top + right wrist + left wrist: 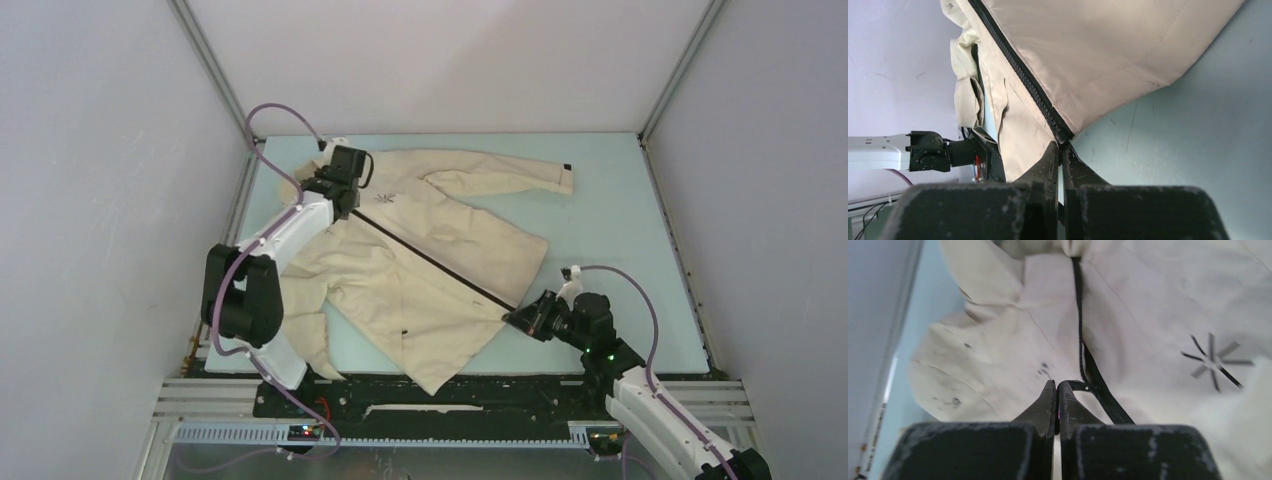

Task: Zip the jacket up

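Observation:
The beige jacket [440, 250] lies spread on the teal table, its dark zipper [440, 263] running diagonally from the chest to the hem. My left gripper [346, 200] is at the chest beside the starburst logo [1213, 360]. In the left wrist view the left gripper [1057, 387] is shut on the black zipper pull [1079, 386], and the zipper [1078, 315] runs away from it as a closed dark line. My right gripper [513, 316] is at the hem. In its own view the right gripper [1061, 146] is shut on the zipper's bottom end [1063, 135].
One sleeve [510, 178] stretches toward the back right, the other is bunched by the left arm's base [305, 330]. Teal table surface [620, 250] shows to the right of the jacket. White walls enclose the table on three sides. The left arm [923, 150] shows in the right wrist view.

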Robot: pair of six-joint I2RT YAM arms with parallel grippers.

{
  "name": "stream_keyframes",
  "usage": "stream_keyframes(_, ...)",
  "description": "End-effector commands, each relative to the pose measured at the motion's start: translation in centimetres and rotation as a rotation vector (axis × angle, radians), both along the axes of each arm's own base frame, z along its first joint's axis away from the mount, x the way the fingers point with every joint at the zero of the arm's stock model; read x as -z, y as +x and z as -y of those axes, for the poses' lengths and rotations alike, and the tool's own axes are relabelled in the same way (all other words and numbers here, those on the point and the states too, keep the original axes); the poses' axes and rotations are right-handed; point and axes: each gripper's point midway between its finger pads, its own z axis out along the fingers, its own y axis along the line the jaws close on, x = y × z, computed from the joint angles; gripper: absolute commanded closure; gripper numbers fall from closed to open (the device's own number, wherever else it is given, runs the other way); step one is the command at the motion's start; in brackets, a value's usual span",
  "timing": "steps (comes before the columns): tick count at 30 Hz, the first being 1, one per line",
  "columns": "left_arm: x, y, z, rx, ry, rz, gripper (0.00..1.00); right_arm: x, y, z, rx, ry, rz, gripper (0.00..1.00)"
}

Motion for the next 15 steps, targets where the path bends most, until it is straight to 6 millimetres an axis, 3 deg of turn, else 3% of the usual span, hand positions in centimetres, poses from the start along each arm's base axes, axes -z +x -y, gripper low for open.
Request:
stream_keyframes(1,-5.7,4.0,-7.1,-0.202,0.214,0.158,1.0,-0.5,0.6,0.4,0.016,-0.041,0.03,1.0)
stream_keyframes(9,-6.9,7.7,-14.6,-0.315,0.269,0.173,1.0,-0.5,0.8,0.9,0.028,-0.079,0.033,1.0)
stream_keyframes(15,-9.6,10.9,-17.0,-0.327,0.313,0.231,1.0,-0.6,1.7,2.1,0.124,-0.1,0.042,1.0)
